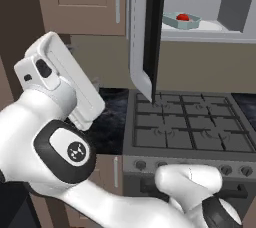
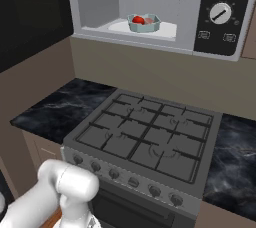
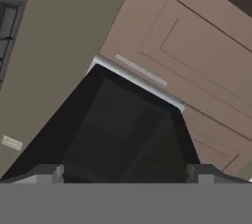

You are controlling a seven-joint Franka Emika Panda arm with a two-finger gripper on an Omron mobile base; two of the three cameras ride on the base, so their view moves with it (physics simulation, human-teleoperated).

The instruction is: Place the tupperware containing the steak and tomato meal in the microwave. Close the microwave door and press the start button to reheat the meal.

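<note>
**Meal tray inside the open microwave**

While the microwave door (image 1: 145, 32) stands swung out edge-on over the back left corner of the stove (image 2: 150, 137), the tupperware (image 2: 144, 22) sits on the floor of the microwave (image 2: 150, 2), near the front edge of the cavity. Inside the tray lie the tomato (image 2: 138, 20) and the steak (image 2: 149, 21), side by side. Seen from the hand, the gripper (image 3: 126, 171) faces the dark door panel, its fingertips (image 3: 47, 173) spread wide with nothing between them.

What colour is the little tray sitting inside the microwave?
Pale teal. The tupperware shows best in the right base view, resting in the microwave.
</note>
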